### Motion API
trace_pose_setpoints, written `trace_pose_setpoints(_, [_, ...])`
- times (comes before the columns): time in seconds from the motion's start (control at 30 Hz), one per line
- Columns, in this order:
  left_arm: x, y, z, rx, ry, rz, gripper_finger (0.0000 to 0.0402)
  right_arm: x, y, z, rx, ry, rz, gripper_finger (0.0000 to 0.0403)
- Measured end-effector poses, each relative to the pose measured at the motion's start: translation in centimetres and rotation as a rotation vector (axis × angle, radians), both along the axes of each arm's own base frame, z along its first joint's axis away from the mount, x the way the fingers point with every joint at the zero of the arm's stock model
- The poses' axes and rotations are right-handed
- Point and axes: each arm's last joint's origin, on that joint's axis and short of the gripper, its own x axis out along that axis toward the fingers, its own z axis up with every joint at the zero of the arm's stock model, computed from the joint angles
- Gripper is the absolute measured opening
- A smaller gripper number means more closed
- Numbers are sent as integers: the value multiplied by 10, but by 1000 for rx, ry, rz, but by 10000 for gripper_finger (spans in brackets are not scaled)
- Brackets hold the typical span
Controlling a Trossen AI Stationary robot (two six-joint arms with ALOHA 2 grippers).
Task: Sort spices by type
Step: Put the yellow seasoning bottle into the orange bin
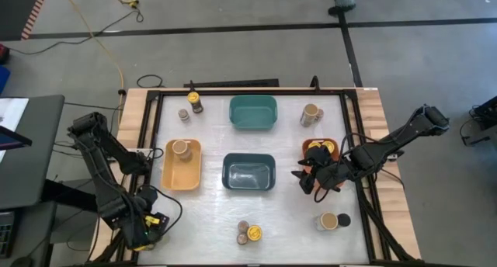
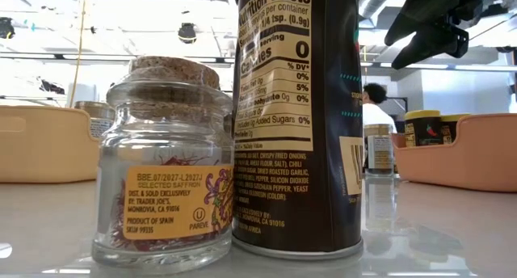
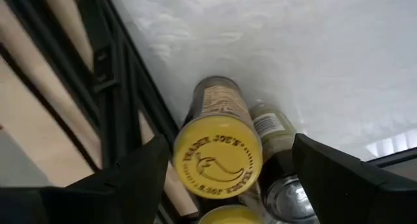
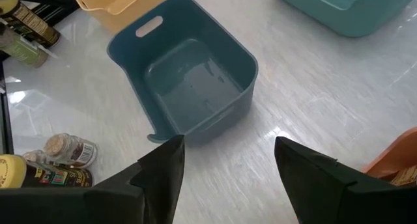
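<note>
Right gripper (image 1: 304, 183) hovering just beside the orange bin (image 1: 308, 145), fingers apart and empty, nearest the upright jar pair (image 1: 333, 220) toward the table's front edge; left gripper (image 1: 144, 234) open and empty over yellow-lidded jars (image 3: 218, 160).

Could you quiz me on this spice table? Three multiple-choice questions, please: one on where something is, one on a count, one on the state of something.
1. Where is the right tool?
A. over the teal bin
B. beside the orange bin
C. off the table

2. How many jars sit in the yellow bin?
A. one
B. three
C. none

3. How is the dark-blue bin?
A. full of jars
B. tipped over
C. empty

Answers: 1 B, the high view shows it at that bin's edge. 2 A, one tan-topped jar. 3 C, bare inside and upright.
</note>
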Motion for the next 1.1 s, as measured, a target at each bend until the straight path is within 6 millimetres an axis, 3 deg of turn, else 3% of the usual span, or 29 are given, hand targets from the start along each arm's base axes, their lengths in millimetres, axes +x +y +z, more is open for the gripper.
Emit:
trace_pose_setpoints(0.4, [-5, -4, -19, -58, 65, -8, 309, 0, 0, 0, 8, -3, -6, 265])
trace_pose_setpoints(0.63, [-5, -5, -19, -69, 60, -10, 307, 0, 0, 0, 8, -4, -6, 265])
trace_pose_setpoints(1.0, [-6, -5, -20, -73, 85, -13, 228, 0, 0, 0, 8, -4, -6, 265])
trace_pose_setpoints(1.1, [-7, -3, -19, -62, 97, -14, 224, 0, 0, 0, 7, -4, -6, 265])
